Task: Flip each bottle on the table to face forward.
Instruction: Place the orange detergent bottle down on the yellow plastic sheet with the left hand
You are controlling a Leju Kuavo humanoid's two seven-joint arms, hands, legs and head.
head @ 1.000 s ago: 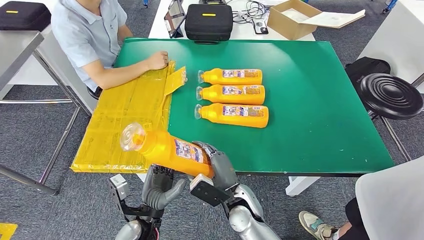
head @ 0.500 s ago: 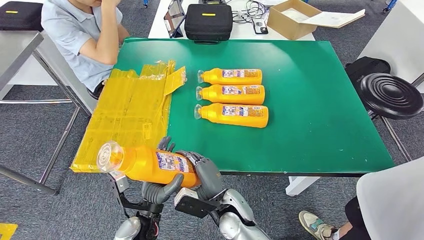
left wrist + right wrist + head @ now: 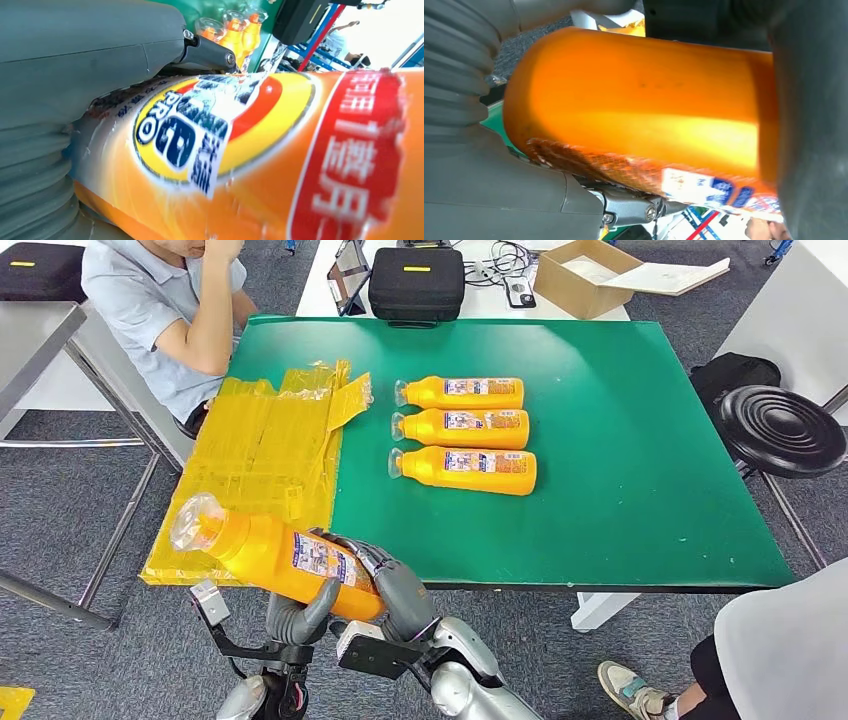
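The dark fingers of the right hand [image 3: 385, 580] were wrapped over the top of the orange bottle [image 3: 275, 555], curling across its label near the base end, and from the wrist camera the bottle's rounded orange bottom [image 3: 634, 105] sat between the grey thumb and a dark finger, but that hand was letting go of it. The left hand [image 3: 298, 618] came up from underneath, its thumb pressed against the lower side of the bottle just beside the right hand's fingers; its wrist camera showed the label [image 3: 200, 135] lying right against the grey palm cover, so it was gripping the bottle from below. The bottle was held in the air in front of the table's near edge, tilted, with its clear cap [image 3: 195, 520] pointing up and away to the robot's left, over the near corner of the yellow sheet [image 3: 260, 460]. That crinkled sheet lay along the left part of the green table [image 3: 620, 440]. Further in, near the middle of the table, three more orange bottles [image 3: 465, 430] lay on their sides in a neat row, touching or nearly so, caps toward the sheet and labels facing up. A person in a light blue shirt [image 3: 150, 310] sat at the far left corner, one arm raised. A black case [image 3: 417, 282] and an open cardboard box [image 3: 585, 278] stood on the white table beyond, and a black stool [image 3: 782, 430] stood off to the right.
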